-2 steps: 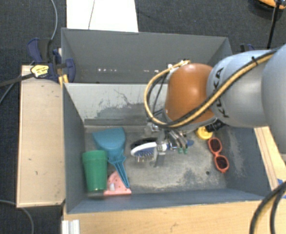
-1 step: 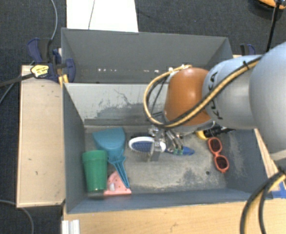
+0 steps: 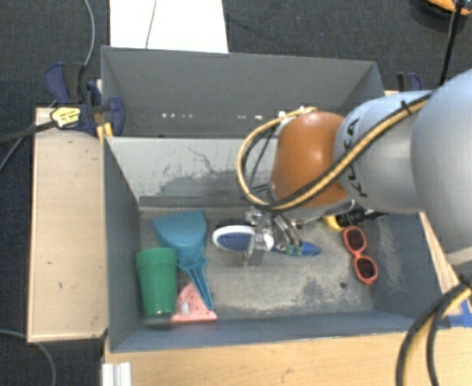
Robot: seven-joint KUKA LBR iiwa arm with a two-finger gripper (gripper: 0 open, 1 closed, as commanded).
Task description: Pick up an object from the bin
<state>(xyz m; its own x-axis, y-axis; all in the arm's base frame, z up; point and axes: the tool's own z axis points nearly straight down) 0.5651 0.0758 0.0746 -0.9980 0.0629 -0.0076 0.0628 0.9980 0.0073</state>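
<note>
My gripper [image 3: 261,241] is low in the middle of the bin, under the orange wrist cover. Right at its left side lies a white and blue brush-like object [image 3: 232,237], touching or nearly touching the fingers. A small blue and green thing [image 3: 302,250] lies just to the right of the fingers. I cannot make out how the fingers stand. A light blue scoop [image 3: 184,240] lies further left.
A green cup [image 3: 157,281] stands at the front left, with a pink triangular piece [image 3: 193,305] beside it. Orange sunglasses [image 3: 359,256] lie at the right, near a small yellow object [image 3: 333,222] partly under the arm.
</note>
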